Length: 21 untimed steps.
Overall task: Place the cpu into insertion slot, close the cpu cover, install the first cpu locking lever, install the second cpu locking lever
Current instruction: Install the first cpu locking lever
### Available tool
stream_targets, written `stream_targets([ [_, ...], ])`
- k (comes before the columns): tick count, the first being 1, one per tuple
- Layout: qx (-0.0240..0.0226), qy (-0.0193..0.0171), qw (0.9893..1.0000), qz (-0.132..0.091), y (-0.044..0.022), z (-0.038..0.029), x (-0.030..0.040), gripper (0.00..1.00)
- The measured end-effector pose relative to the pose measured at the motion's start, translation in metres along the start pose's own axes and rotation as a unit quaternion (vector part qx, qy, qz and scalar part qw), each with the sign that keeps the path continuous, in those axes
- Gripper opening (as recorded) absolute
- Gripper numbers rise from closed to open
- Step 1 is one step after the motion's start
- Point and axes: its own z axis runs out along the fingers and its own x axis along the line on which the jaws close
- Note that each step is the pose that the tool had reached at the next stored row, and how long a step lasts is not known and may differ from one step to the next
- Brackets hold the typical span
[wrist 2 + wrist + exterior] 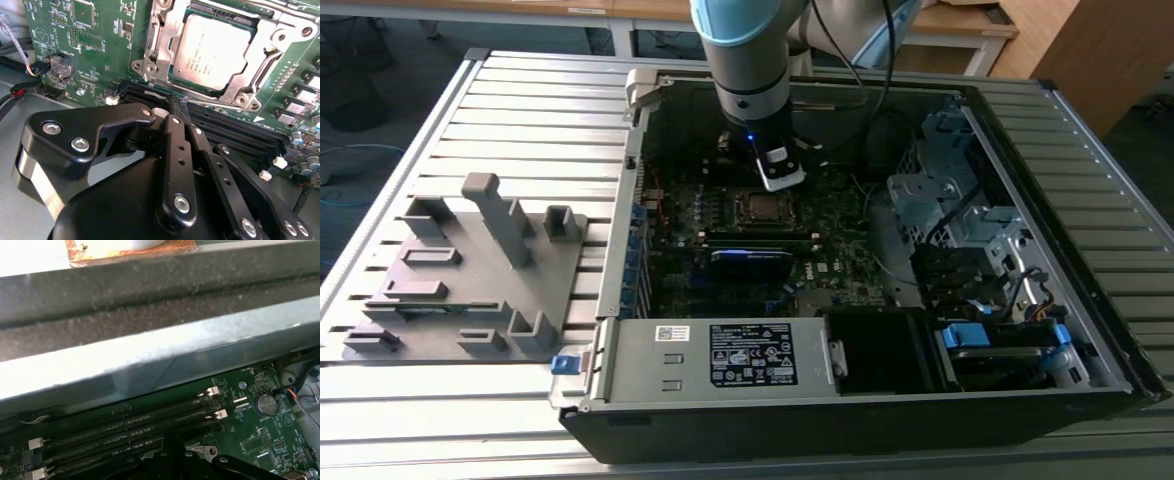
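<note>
Cpu lies flat in the insertion slot, its dull silver top facing up. The cpu cover is folded down around it, so the chip shows through the window in the frame. In the exterior view the slot sits just above the middle of the frame, on the green motherboard inside the open computer case.

The gripper hangs at a slant from the arm in the upper middle of the exterior view, just above the slot. In the second wrist view its black fingers are drawn together, and their tips are low beside the edge of the cover that faces the long black memory slots. Whether they pinch anything cannot be made out.

A round coin battery sits on the board well apart from the cpu, next to a few thin cables. In the first wrist view the memory slots run side by side below a grey wall of the case.

In the exterior view a power supply with a label fills the lower middle of the case, and a metal drive cage stands at its right. The case rests on a slatted metal table. A grey fixture with upright pegs lies at the left of the frame, beside the case.
</note>
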Motion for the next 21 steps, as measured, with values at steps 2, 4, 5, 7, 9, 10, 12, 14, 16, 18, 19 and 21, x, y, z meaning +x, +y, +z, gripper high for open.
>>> stream_targets([
  [2, -0.0003, -0.0003, 1.0, 0.0, -0.0001, 0.0002, 0.0, 0.11],
  [4, -0.0017, -0.0009, 1.0, 0.0, -0.0003, 0.0005, 0.0, 0.11],
  [5, -0.0028, -0.0013, 1.0, 0.0, -0.0003, 0.0006, 0.0001, 0.11],
  [7, -0.0035, -0.0021, 1.0, 0.001, -0.0003, 0.0008, 0.0001, 0.11],
  [9, -0.0035, -0.0035, 1.0, 0.004, -0.0003, 0.0008, 0.0004, 0.11],
  [10, -0.0032, -0.0048, 1.0, 0.007, -0.0004, 0.0008, 0.0005, 0.11],
  [12, -0.0027, -0.0076, 0.9999, 0.015, -0.0005, 0.0008, 0.0006, 0.11],
  [14, -0.0022, -0.0096, 0.9998, 0.018, -0.0005, 0.0009, 0.0006, 0.11],
  [16, -0.0021, -0.0114, 0.9997, 0.02, -0.0005, 0.001, 0.0006, 0.11],
  [18, -0.0023, -0.0128, 0.9997, 0.021, -0.0005, 0.0012, 0.0008, 0.11],
  [19, -0.0027, -0.0138, 0.9997, 0.021, -0.0005, 0.0013, 0.0008, 0.11],
  [21, -0.0032, -0.0159, 0.9996, 0.022, -0.0004, 0.0014, 0.001, 0.11],
])
